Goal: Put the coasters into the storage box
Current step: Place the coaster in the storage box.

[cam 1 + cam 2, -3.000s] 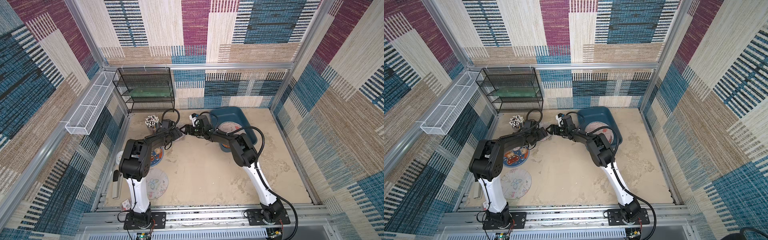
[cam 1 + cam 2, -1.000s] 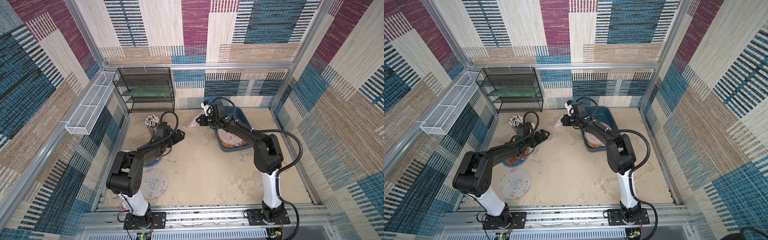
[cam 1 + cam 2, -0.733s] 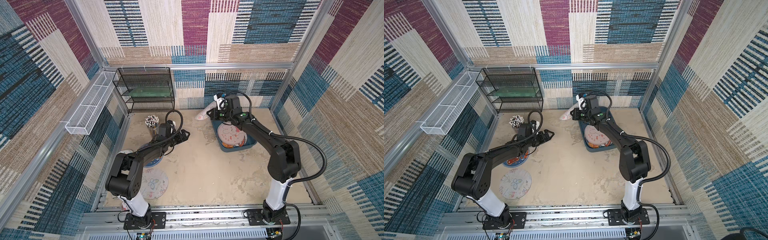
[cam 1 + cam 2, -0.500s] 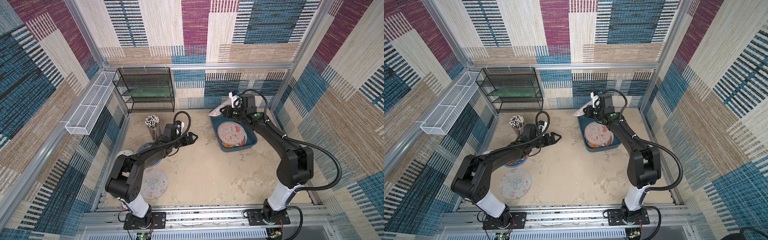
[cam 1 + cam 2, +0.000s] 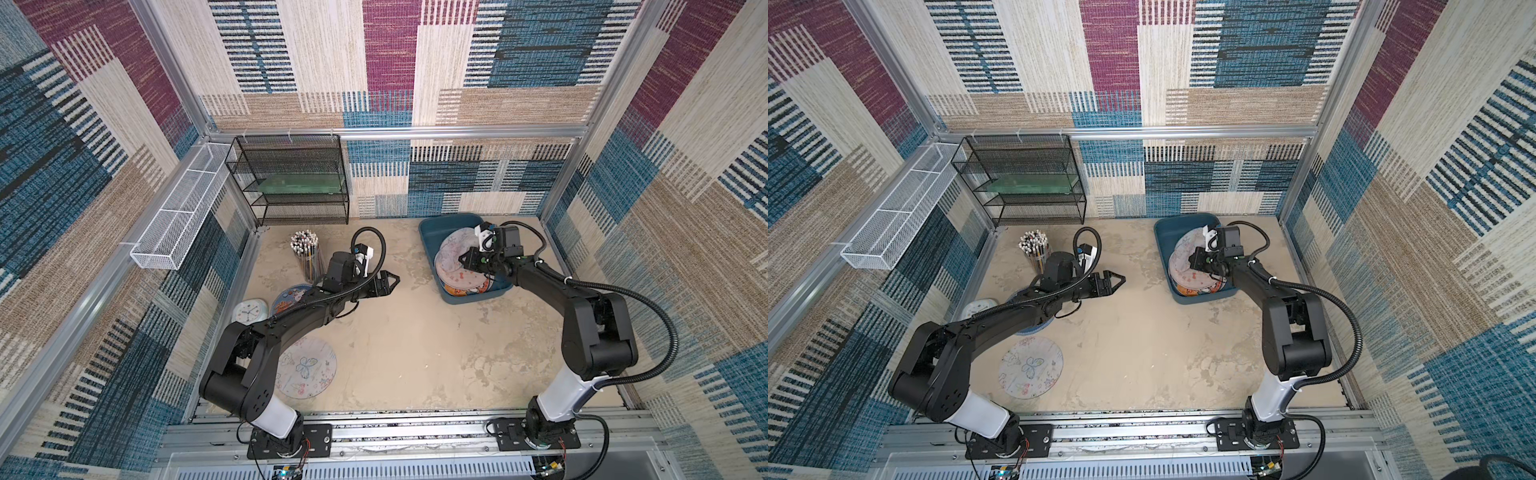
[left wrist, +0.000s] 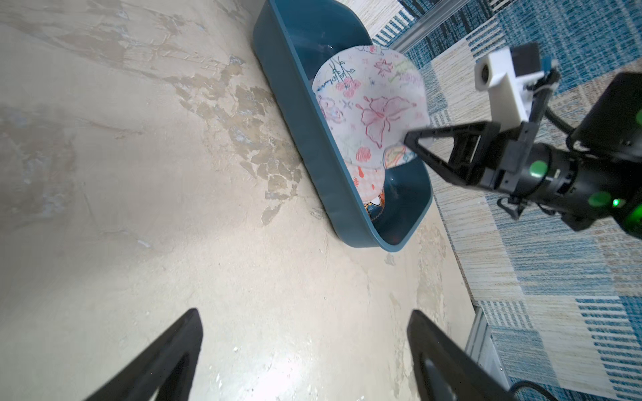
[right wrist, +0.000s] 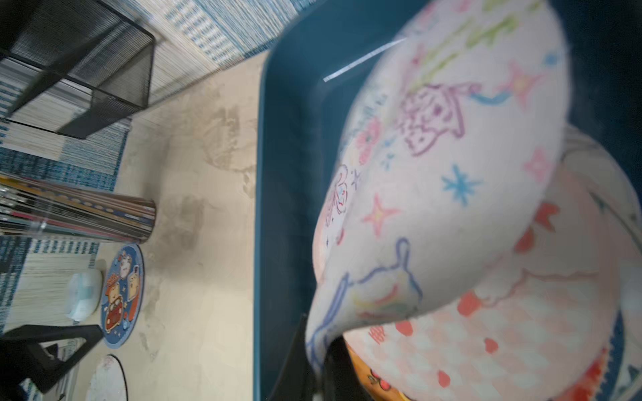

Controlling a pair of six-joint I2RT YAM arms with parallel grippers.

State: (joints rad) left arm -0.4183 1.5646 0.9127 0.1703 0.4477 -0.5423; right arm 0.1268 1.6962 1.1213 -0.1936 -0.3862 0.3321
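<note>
My right gripper (image 5: 464, 262) (image 7: 319, 364) is shut on the edge of a pale coaster (image 5: 453, 251) (image 7: 434, 191) printed with butterflies and stars. It hangs tilted over the dark teal storage box (image 5: 428, 235) (image 5: 1163, 239) (image 6: 312, 145), above other coasters (image 7: 521, 312) lying inside. Left of the box, my left gripper (image 5: 392, 282) (image 6: 302, 312) is open and empty above bare table. A dark blue coaster (image 5: 291, 297) (image 7: 121, 295) and a pale butterfly coaster (image 5: 309, 368) (image 5: 1032, 368) lie on the table at the left.
A small white clock (image 5: 249, 311) lies beside the dark blue coaster. A cup of pencils (image 5: 305, 253) stands behind the left arm. A black mesh rack (image 5: 291, 183) sits at the back wall, and a white wire basket (image 5: 183, 208) hangs on the left wall.
My right arm has swung right with the pale coaster, from the table's middle to over the box. My left gripper, open throughout, has reached right, away from the dark blue coaster.
</note>
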